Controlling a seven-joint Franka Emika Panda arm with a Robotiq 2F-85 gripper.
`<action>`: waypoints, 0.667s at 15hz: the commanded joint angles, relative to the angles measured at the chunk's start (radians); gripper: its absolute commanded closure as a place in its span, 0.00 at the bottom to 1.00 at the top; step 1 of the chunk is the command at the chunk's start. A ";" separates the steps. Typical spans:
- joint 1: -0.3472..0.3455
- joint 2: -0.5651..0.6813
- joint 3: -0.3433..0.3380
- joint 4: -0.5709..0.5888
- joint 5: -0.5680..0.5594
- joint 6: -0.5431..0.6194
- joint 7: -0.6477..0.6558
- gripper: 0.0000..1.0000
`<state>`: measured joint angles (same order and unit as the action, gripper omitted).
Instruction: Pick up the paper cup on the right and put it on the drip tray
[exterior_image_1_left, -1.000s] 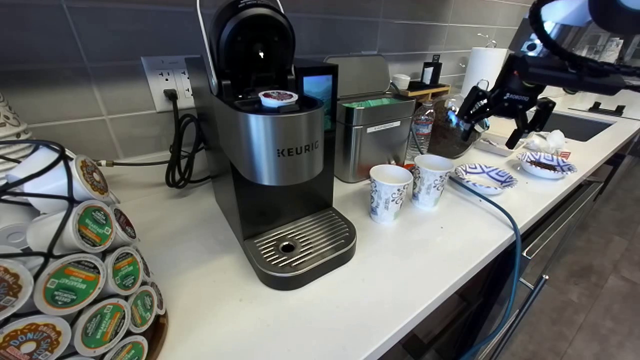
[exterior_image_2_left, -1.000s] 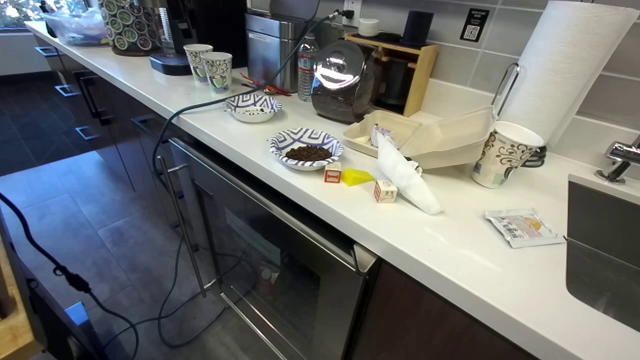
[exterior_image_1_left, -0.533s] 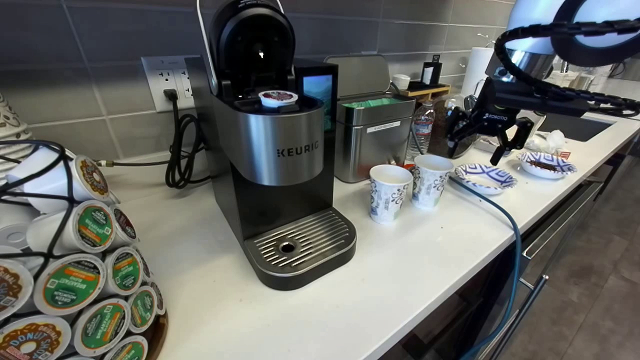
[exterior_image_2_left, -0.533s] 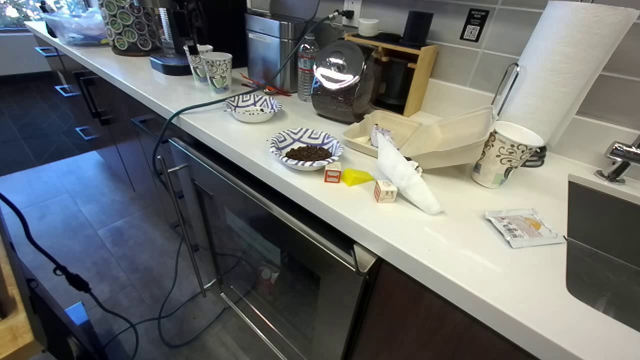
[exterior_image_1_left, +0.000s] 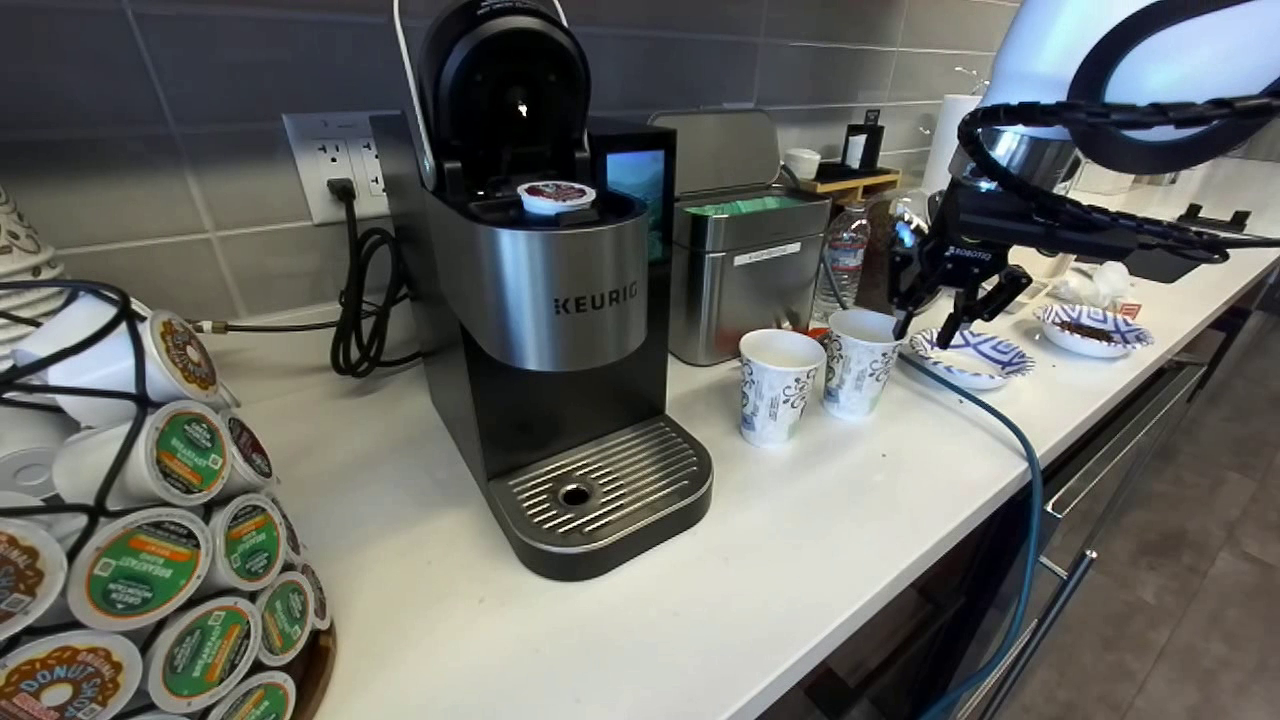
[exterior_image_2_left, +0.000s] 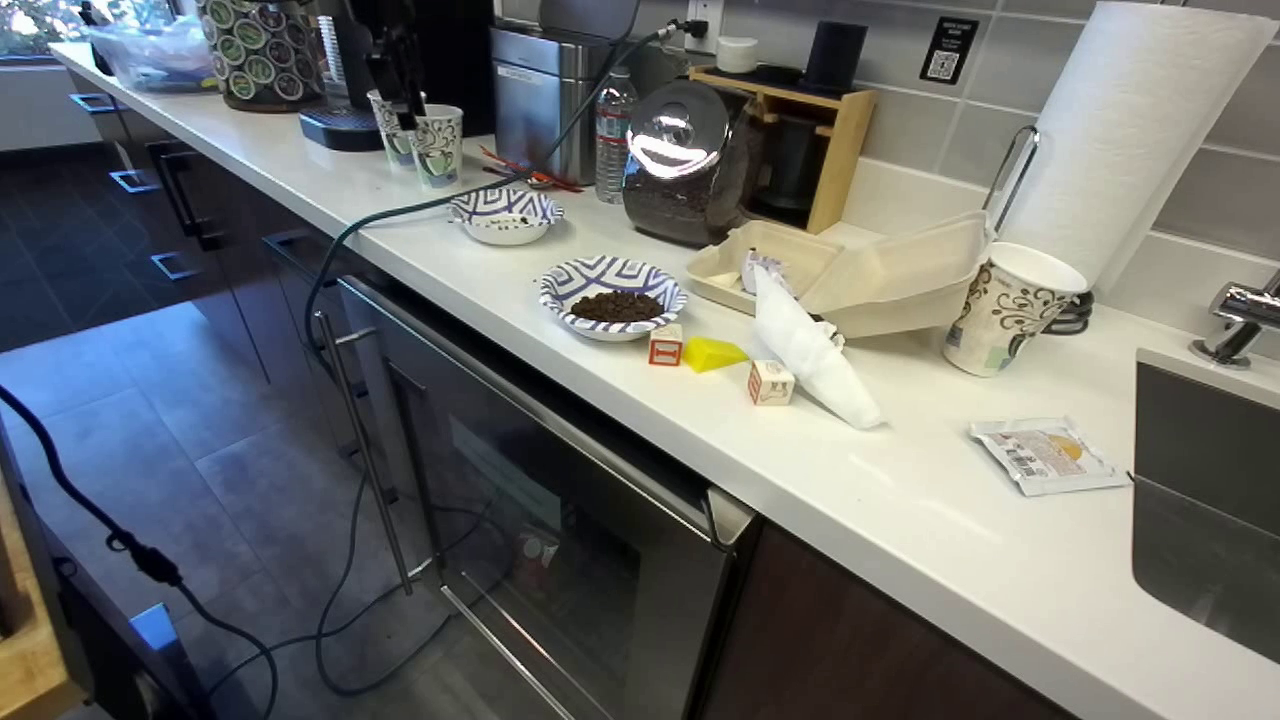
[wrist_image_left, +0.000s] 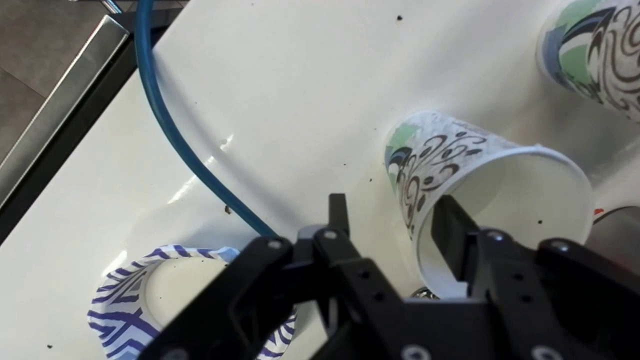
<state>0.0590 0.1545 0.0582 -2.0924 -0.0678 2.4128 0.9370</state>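
Observation:
The paper cup on the right (exterior_image_1_left: 858, 375), white with a swirl print, stands upright on the counter. The same cup (wrist_image_left: 440, 150) fills the middle right of the wrist view, mouth towards the camera. My gripper (wrist_image_left: 392, 217) has its jaws partway apart. One finger (wrist_image_left: 452, 235) overlaps the cup's mouth; whether its tip is inside cannot be told. The other finger (wrist_image_left: 338, 212) is outside the wall, so the near rim lies in the gap, not pinched. In an exterior view the gripper (exterior_image_1_left: 925, 333) hangs at the cup's rim. The ridged drip tray (exterior_image_1_left: 650, 475) bears nothing.
A second paper cup (exterior_image_1_left: 778, 390) stands close beside, towards the coffee machine (exterior_image_1_left: 560, 290). A blue cable (wrist_image_left: 185, 155) crosses the counter by a patterned bowl (wrist_image_left: 122, 320). Behind the cups are a metal box (exterior_image_1_left: 750, 270) and a water bottle (exterior_image_1_left: 845, 255).
My gripper has come down and across towards the right-hand cup, and its fingers have drawn closer together. The cups, bowls and machine look unmoved.

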 joint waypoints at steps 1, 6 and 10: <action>0.028 0.025 -0.024 0.014 -0.020 0.026 0.037 0.59; 0.038 0.030 -0.033 0.017 -0.029 0.044 0.046 1.00; 0.044 0.034 -0.036 0.021 -0.032 0.049 0.053 0.99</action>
<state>0.0846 0.1708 0.0381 -2.0808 -0.0824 2.4417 0.9598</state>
